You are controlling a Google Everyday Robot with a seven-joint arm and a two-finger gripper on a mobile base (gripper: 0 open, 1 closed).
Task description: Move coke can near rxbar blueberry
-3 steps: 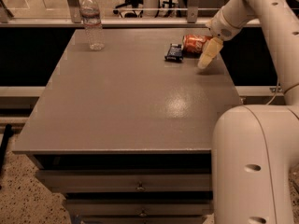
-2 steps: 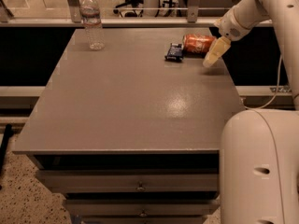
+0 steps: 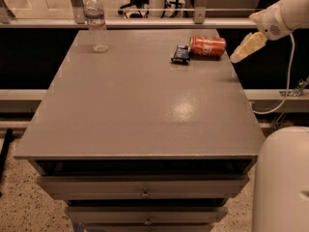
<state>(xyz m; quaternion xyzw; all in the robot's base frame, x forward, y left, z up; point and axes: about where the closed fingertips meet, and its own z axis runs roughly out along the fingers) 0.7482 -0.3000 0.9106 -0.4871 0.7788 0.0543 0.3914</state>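
The coke can lies on its side at the far right of the grey table. The rxbar blueberry, a small dark navy bar, lies flat just left of the can, almost touching it. My gripper hangs off the table's right edge, a short way right of the can and clear of it, holding nothing. Its pale fingers point down and to the left.
A clear plastic water bottle stands upright at the table's far left corner. A rail and posts run behind the table. The robot's white base fills the lower right corner. Drawers sit under the table's front edge.
The gripper has drawn back to the right, away from the can, past the table's right edge. The can now lies fully in view beside the bar.
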